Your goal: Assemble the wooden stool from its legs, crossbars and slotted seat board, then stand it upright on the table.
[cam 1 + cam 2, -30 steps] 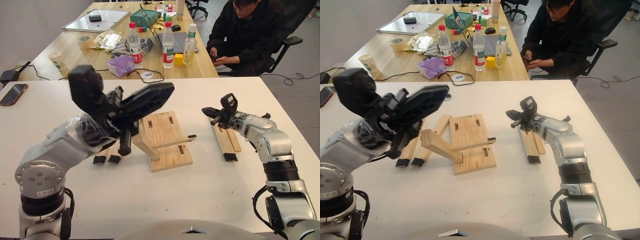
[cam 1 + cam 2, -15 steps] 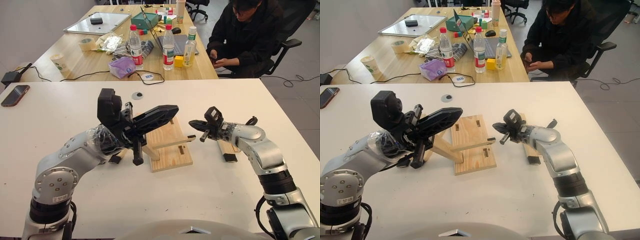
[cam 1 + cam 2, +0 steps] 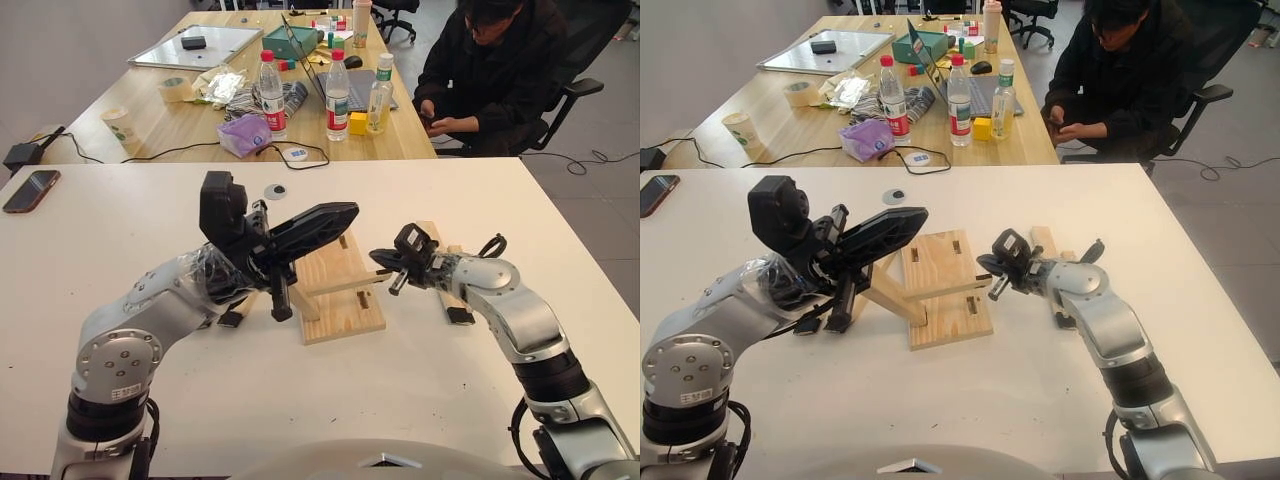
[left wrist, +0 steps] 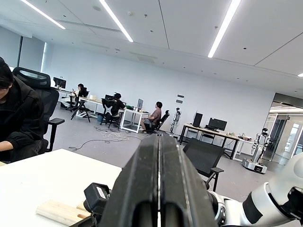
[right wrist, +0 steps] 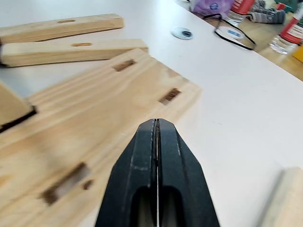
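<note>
Two grippers flanked the slotted seat board (image 3: 950, 322), which lay flat on the white table (image 3: 300, 400) with a leg (image 3: 892, 296) and a crossbar (image 3: 345, 285) propped on it. We saw the left gripper (image 3: 347, 211), fingers clenched on nothing, above the board's 11 o'clock corner. The right gripper (image 3: 378, 257), likewise pressed together and empty, was at its 3 o'clock, just beside the crossbar's tip.

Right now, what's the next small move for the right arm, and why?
Probably open the right gripper and ease it around the crossbar's free end. Its fingers are shut, tip close by that end, so it grips nothing; the crossbar juts from a leg over the seat board.
</note>
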